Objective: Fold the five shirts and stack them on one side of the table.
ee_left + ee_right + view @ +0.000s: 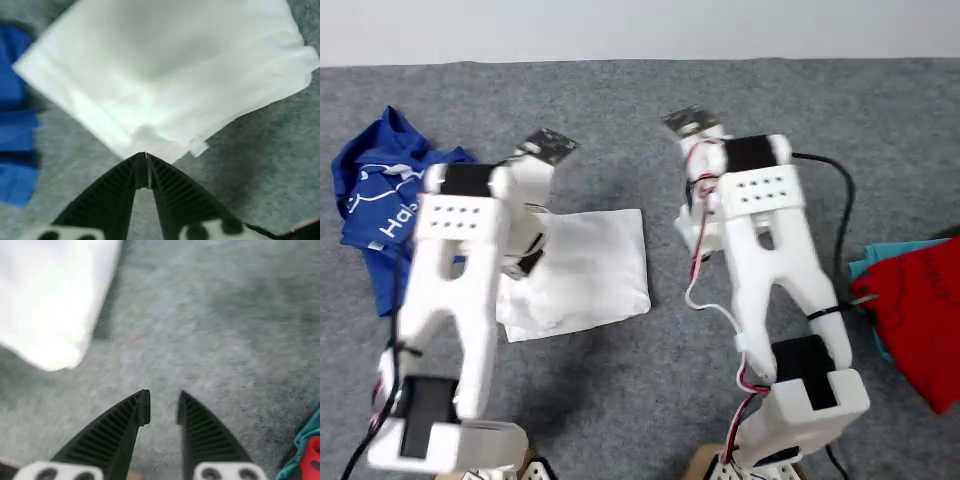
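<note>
Tips of L hand (144,165) together, above white shirt (175,75); R hand (162,407) narrow.

On the table (620,100), a folded shirt (595,265) lies mid-table, partly under the left arm (455,270); a crumpled shirt (375,190) lies far left, a shirt pile (920,300) far right.

Looks like a robotics lab or test rig, not a home. Told by two white plastic arms, the left arm (455,300) and the right arm (785,260), side by side at a counter (620,110) covered in grey felt-like cloth. Told also by bare wires (700,255) along the right arm and a plain pale wall (620,30) behind. Set out with a blue shirt (380,190), a white shirt (595,265) and a red shirt (920,310).
</note>
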You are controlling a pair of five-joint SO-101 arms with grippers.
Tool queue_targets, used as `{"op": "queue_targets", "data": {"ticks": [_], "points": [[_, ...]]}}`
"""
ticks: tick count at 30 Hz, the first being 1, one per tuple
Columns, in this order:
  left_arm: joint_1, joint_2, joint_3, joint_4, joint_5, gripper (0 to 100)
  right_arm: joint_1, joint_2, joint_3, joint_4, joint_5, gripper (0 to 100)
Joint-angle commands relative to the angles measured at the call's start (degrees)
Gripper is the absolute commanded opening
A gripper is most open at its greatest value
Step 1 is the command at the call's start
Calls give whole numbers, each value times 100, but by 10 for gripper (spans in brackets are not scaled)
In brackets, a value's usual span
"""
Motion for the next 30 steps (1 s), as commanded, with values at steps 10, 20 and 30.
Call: {"op": "queue_targets", "data": {"ticks": [10,20,30], "points": [[-3262,-993,-127,26,-176,3,-1516,268,158,-180,-431,15],[-4088,-967,-57,-255,-176,3,-1912,1349,158,-1314,-510,13],[-4070,-967,31,-255,-176,3,-2018,2334,123,-1525,-501,9]]}}
